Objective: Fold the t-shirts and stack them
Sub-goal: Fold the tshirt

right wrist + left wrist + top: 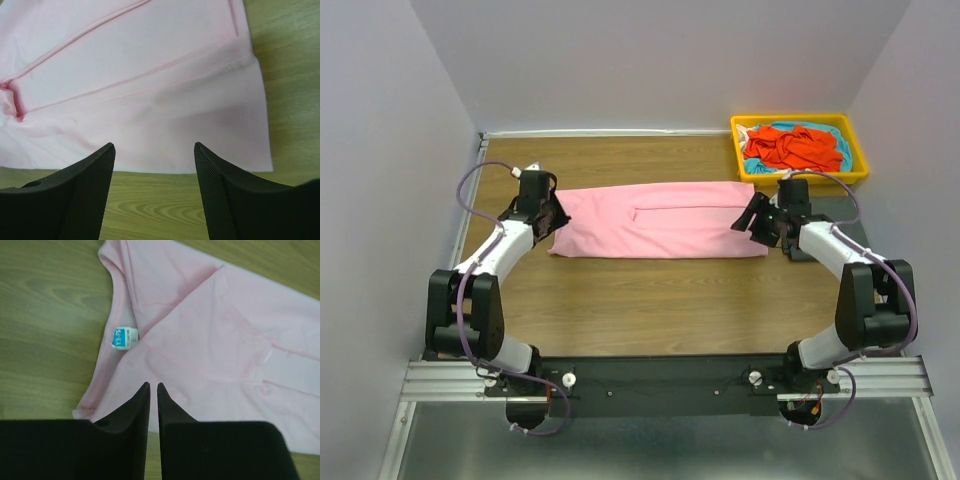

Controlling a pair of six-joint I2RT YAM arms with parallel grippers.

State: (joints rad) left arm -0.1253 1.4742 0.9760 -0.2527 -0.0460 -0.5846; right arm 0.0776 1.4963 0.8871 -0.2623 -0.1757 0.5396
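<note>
The light pink t-shirt [655,220] lies flat on the table, folded into a long band. My left gripper [554,216] is at its left end, jaws nearly closed with nothing between them; in the left wrist view [153,386] it hovers over the collar end, near a blue and white label [124,337]. My right gripper [752,222] is open at the shirt's right end; in the right wrist view [154,147] it stands just off the hem of the pink shirt [140,75]. The orange-red shirt [792,147] lies bunched on the turquoise shirt [831,139] in a tray. The dark grey shirt [817,232] shows only as a dark patch under my right arm.
The yellow plastic tray [802,122] stands at the back right corner of the table. Walls close the table on the left, back and right. Bare wood [650,300] lies between the pink shirt and the arm bases.
</note>
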